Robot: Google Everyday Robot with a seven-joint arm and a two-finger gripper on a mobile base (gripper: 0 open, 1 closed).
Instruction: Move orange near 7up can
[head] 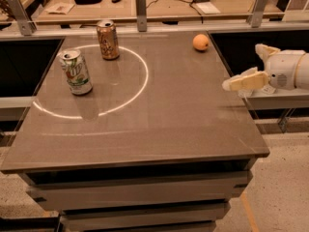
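Note:
The orange [201,42] lies at the far right of the grey table [159,124], near its back edge. The white and green 7up can [76,72] stands upright at the left of the table, on a bright ring of light. My gripper [243,66] hovers at the table's right edge, to the right of and nearer than the orange, well apart from it. Its cream fingers [244,81] are spread open and hold nothing.
A brown-orange can [108,40] stands upright behind and right of the 7up can. A rail with metal posts [140,4] runs along the table's back edge, with a cluttered desk beyond it. A shelf [275,98] lies beside the table's right edge.

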